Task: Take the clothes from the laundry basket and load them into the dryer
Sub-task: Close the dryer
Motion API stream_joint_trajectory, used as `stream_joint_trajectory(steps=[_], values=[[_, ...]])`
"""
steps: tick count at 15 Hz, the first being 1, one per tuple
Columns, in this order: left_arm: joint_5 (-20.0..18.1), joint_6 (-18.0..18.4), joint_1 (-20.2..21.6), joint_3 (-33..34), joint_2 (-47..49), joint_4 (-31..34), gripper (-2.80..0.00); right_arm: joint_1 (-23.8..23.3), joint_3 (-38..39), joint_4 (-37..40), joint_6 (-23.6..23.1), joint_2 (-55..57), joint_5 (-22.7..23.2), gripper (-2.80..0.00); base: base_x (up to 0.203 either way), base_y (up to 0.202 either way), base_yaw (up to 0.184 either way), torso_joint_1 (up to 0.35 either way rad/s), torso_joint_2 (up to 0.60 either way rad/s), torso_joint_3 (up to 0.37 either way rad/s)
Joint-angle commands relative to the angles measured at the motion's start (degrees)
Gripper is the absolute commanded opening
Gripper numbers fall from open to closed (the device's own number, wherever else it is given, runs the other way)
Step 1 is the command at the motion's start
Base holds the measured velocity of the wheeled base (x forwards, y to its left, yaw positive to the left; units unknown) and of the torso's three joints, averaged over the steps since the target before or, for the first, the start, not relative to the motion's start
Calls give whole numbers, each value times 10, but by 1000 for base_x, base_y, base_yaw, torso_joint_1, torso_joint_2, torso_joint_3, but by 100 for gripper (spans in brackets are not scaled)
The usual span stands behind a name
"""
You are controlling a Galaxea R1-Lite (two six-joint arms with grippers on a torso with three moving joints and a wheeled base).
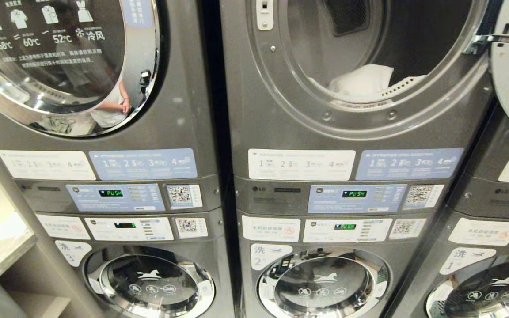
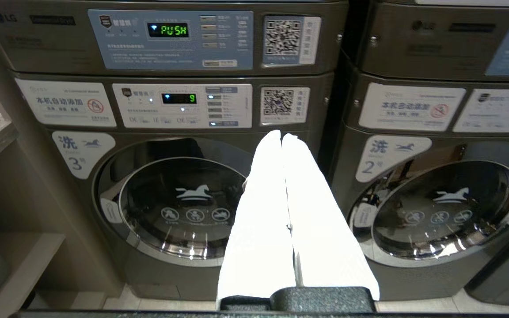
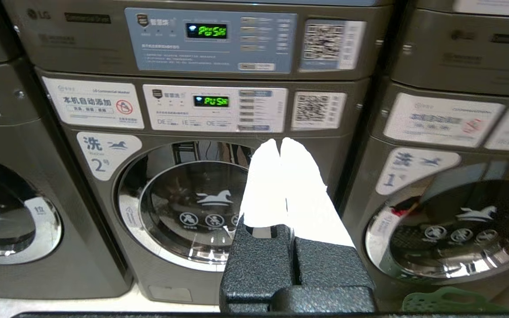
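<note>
Dryer (image 1: 356, 66) door open, white clothes (image 1: 362, 81) at drum's front edge. Left gripper (image 2: 282, 138) and right gripper (image 3: 279, 142) both closed, empty, facing washers (image 3: 201, 207) below.

Left tool (image 2: 282, 138) and right tool (image 3: 279, 143) both closed, empty, pointing level forward

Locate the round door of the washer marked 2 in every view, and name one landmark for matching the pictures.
Head view: washer 2 door sits at the bottom centre, below the open dryer.
Left wrist view: washer 2 door is on the right side of the picture.
Right wrist view: washer 2 door is left of centre, partly behind the white fingers.
Shared landmark: the number 2 label at the door's upper left.
</note>
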Motion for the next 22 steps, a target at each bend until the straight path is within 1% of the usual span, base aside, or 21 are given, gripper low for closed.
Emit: stream_joint_trajectory(steps=[1,5,22], values=[[0,0,0,0,0,0,-280,0,0,1,-1,1,0,-280,-140,-174,3,-37,4,15],[0,0,0,0,0,0,-280,0,0,1,-2,1,0,-280,-8,-109,1,4,1,0],[0,0,0,0,0,0,-280,0,0,0,2,1,0,-280,0,-194,2,2,2,3]])
